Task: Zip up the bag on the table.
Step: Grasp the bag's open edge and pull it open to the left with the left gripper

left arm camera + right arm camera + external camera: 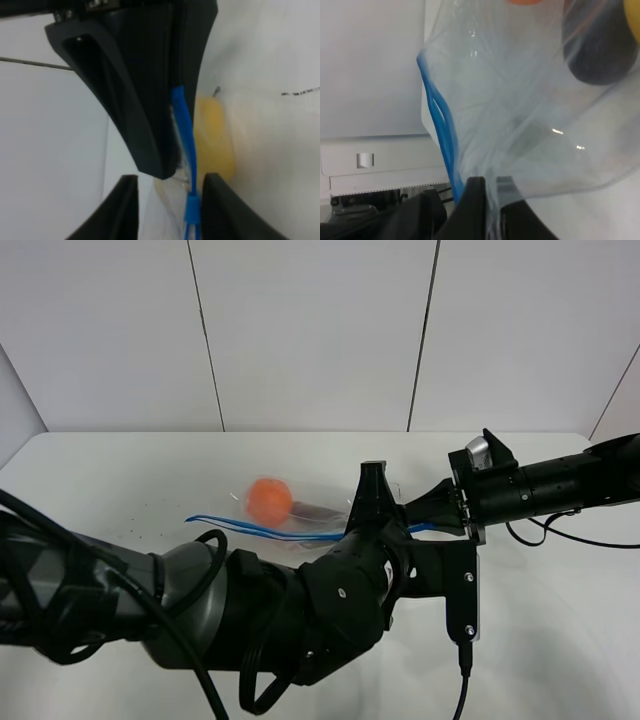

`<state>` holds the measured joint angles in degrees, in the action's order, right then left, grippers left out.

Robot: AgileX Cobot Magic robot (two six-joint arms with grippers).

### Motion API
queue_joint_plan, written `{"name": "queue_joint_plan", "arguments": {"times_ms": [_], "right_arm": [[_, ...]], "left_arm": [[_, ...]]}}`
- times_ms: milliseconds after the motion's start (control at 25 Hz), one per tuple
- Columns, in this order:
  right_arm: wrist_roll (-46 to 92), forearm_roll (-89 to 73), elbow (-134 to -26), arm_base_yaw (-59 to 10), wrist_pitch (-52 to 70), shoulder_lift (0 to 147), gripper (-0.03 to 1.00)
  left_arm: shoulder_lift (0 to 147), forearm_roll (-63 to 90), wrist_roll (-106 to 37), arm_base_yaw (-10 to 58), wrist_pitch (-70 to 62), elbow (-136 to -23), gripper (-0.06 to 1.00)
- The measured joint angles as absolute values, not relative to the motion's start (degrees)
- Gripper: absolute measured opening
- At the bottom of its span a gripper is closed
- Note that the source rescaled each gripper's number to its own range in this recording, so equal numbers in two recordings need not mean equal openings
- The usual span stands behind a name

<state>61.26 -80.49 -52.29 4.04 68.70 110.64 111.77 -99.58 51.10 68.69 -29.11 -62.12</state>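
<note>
Over the table [120, 480], the right hand [412, 516] pinches the bag [520, 115].

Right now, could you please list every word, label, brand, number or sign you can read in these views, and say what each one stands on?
None: there is no readable text in any view.
The bag, its blue zip strip and the table carry no print.
A faint dotted dark mark in the left wrist view is too blurred to tell whether it is text.

High camera looking down over the table [100, 480], wrist cameras close against the bag [520, 110], shared by all
</note>
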Motion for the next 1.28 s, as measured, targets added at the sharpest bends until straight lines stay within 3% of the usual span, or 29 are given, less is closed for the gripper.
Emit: {"name": "queue_joint_plan", "arguments": {"times_ms": [520, 1280], "right_arm": [[61.3, -80.5, -52.3, 4.0, 68.7, 110.6, 0.0], [61.3, -80.5, -52.3, 4.0, 68.7, 110.6, 0.0]], "left_arm": [[111.8, -99.6, 50.9, 68.5, -25.3, -62.2, 0.17], [111.8, -99.6, 50.7, 67.1, -24.9, -61.9, 0.21]]}}
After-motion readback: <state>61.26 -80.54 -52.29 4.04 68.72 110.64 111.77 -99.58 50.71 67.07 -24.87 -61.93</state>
